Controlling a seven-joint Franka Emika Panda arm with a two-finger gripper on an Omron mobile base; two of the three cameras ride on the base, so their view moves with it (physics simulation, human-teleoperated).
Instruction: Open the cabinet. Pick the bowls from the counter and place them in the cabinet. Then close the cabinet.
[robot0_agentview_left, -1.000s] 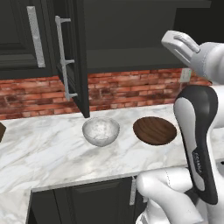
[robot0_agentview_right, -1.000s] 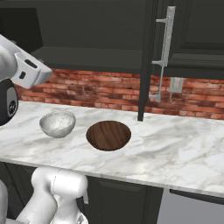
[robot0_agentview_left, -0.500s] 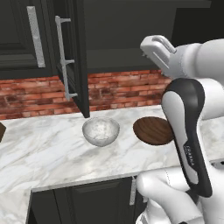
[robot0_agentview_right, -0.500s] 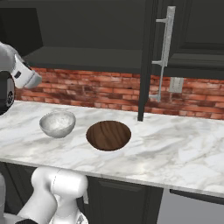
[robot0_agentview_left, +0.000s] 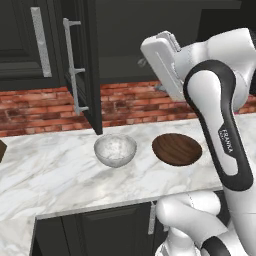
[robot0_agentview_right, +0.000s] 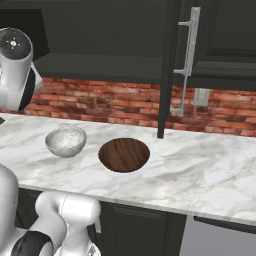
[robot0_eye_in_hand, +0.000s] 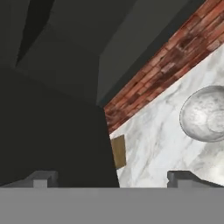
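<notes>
The black wall cabinet's left door (robot0_agentview_left: 86, 65) and right door (robot0_agentview_right: 168, 65) both stand swung out over the counter, showing the dark inner shelf (robot0_agentview_right: 100, 66). On the white marble counter (robot0_agentview_left: 55, 175), the speckled marble bowl (robot0_agentview_left: 115, 149) (robot0_agentview_right: 66, 141) (robot0_eye_in_hand: 205, 113) sits just left of the brown wooden bowl (robot0_agentview_left: 177, 149) (robot0_agentview_right: 124, 154). My gripper (robot0_eye_in_hand: 111, 178) is open and empty, its fingertips (robot0_eye_in_hand: 41, 179) wide apart. My white hand (robot0_agentview_left: 162, 62) hangs high above the two bowls, in front of the open cabinet.
A red brick wall strip (robot0_agentview_right: 105, 102) runs behind the counter. Left of the open door hangs another closed black cabinet (robot0_agentview_left: 20, 45) with a silver handle. A small brown object (robot0_eye_in_hand: 118, 151) stands at the counter's left end. Dark base cabinets (robot0_agentview_right: 145, 230) lie under the slab.
My arm has swung the hand leftward and a little lower, from the upper right to in front of the open cabinet. Both bowls stay where they were.
</notes>
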